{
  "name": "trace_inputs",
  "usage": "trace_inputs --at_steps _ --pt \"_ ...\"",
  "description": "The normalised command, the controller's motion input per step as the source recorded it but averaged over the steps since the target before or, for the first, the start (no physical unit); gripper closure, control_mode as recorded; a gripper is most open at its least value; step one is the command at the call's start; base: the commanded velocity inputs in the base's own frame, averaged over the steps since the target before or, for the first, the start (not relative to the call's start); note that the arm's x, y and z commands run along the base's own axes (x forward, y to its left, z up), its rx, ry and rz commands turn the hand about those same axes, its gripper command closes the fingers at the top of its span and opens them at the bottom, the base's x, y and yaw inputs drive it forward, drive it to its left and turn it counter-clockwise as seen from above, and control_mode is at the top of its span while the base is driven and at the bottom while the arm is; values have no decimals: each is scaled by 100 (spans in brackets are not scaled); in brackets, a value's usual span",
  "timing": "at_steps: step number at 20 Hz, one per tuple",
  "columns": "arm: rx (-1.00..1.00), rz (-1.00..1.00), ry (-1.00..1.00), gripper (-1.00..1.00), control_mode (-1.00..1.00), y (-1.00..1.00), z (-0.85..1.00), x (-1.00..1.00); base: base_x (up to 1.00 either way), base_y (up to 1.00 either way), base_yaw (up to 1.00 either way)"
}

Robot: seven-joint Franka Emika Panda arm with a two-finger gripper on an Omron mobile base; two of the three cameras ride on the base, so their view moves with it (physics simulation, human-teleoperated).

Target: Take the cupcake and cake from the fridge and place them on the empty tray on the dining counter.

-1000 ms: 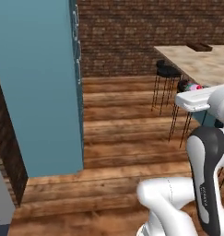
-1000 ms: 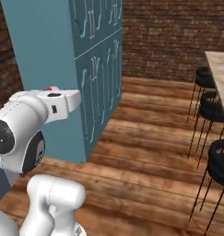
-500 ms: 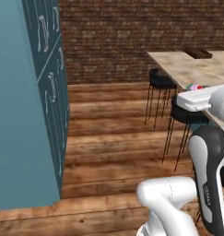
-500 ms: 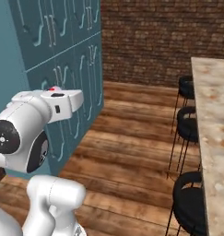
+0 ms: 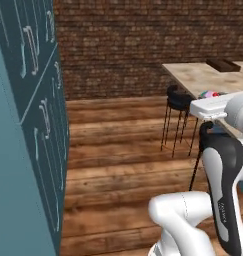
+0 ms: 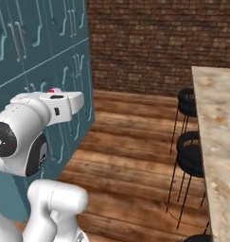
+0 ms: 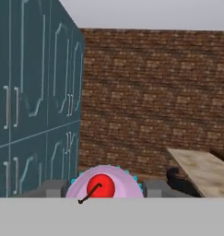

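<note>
My gripper [image 7: 104, 190] is shut on the cupcake [image 7: 103, 184], whose pink frosting, red dot and teal wrapper edge sit between the grey fingers [image 7: 52, 189]. From the base, the cupcake [image 5: 209, 94] peeks over the white hand; its red dot [image 6: 52, 90] tops the hand on the other side. The dining counter [image 5: 195, 76] with its beige marble top runs along the right [image 6: 216, 123] and lies ahead in the hand view [image 7: 202, 169]. The dark brown tray [image 5: 224, 65] rests on the counter's far end. The cake and the fridge are out of view.
Tall teal cabinets [image 5: 35, 125] line the left [image 6: 36, 56]. Black stools [image 5: 179, 100] stand along the counter's near side [image 6: 191, 156]. A brick wall [image 5: 133, 45] closes the back. Wooden floor [image 5: 118, 165] lies between cabinets and counter.
The whole picture has swung: the camera moved, so the cabinets slid left and the counter and tray came further into view. The cupcake stays held in the gripper.
</note>
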Motion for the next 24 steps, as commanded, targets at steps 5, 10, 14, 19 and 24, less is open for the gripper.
trace_inputs --at_steps 5,10,14,19,24 --pt "0 0 0 100 100 0 0 0 100 17 -20" --pt "0 0 0 100 100 0 0 0 100 26 -19" --pt "0 0 0 100 100 0 0 0 100 28 -17" --pt "0 0 0 100 100 0 0 0 100 28 -11" --pt "0 0 0 100 100 0 0 0 100 24 -14"
